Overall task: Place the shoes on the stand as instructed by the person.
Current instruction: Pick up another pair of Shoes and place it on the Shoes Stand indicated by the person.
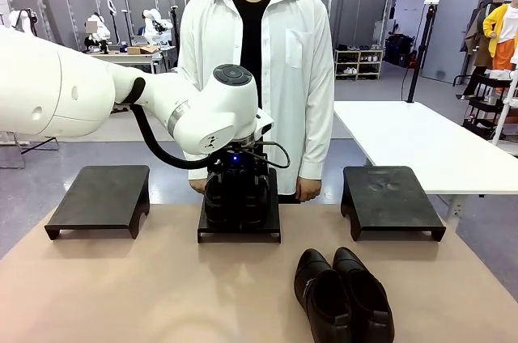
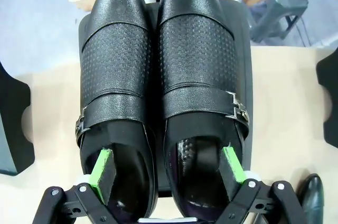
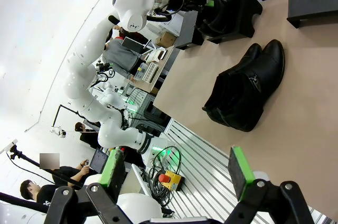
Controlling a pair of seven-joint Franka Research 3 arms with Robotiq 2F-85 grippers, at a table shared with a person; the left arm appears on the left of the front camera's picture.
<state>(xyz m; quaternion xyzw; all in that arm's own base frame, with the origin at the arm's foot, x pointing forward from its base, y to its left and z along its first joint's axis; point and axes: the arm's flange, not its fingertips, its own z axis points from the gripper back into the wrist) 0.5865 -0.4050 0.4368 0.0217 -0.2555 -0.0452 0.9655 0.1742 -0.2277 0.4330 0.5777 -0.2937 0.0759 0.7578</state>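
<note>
A pair of shiny black buckled shoes [image 1: 236, 197] [image 2: 190, 71] stands on the middle stand [image 1: 239, 234] [image 2: 244, 76] at the centre of the front view. In the left wrist view the two shoes sit side by side and touching, toes toward the top of the frame. A second pair of black shoes [image 1: 344, 298] [image 3: 245, 92] rests directly on the tan table [image 1: 121, 294] at the lower right of the front view, heels toward the bottom edge, well apart from the first pair.

The left gripper [image 2: 166, 152] hangs over the heels of the shoes on the stand. Its fingers [image 2: 103, 174] are spread wide, one green pad at the opening of each shoe. Whether the pads press on the leather cannot be told. The white left arm [image 1: 81, 84] reaches in from the left edge of the front view to the middle stand.

The right gripper [image 3: 174, 155], at the bottom of the right wrist view, has its fingers [image 3: 240, 171] spread with nothing between them, off the table's edge and well away from the second pair.

Two more black stands flank the middle one in the front view, the left stand [image 1: 101, 197] and the right stand [image 1: 388, 197], both bare on top.

The person [image 1: 259, 60] in a white open shirt stands at the far side just behind the middle stand, arms down, one hand [image 1: 308, 190] at the table's far edge.
</note>
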